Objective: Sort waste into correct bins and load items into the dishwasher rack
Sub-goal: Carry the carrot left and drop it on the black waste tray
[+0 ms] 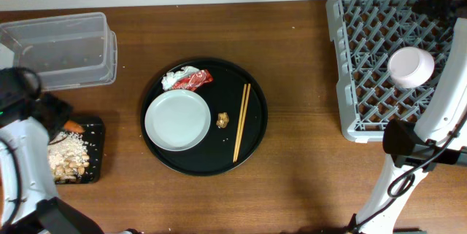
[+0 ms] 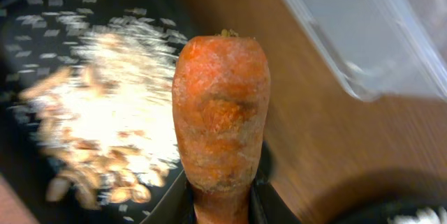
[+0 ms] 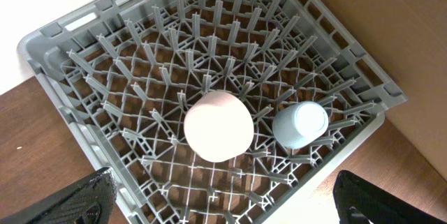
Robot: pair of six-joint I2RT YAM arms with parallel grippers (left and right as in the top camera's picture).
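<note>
Gripping the carrot point(image 2: 221, 112) by one end, long axis straight out from the fingers, your L hand point(image 2: 222, 206) is over the black tray's point(image 1: 97, 139) tub-side edge w/ scraps point(image 2: 105, 126) further in; R hand point(image 3: 223, 199) hangs open above the rack point(image 3: 84, 49).

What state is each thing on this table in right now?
carrot: gripped in left pincer
right pincer: open, empty, above rack
bowl: upside down in rack
cup: in rack, leaning among pegs
plate: bare, on round tray
chopsticks: side by side on round tray
clear tub: empty, lidless
flat black tray: holds rice scraps
</note>
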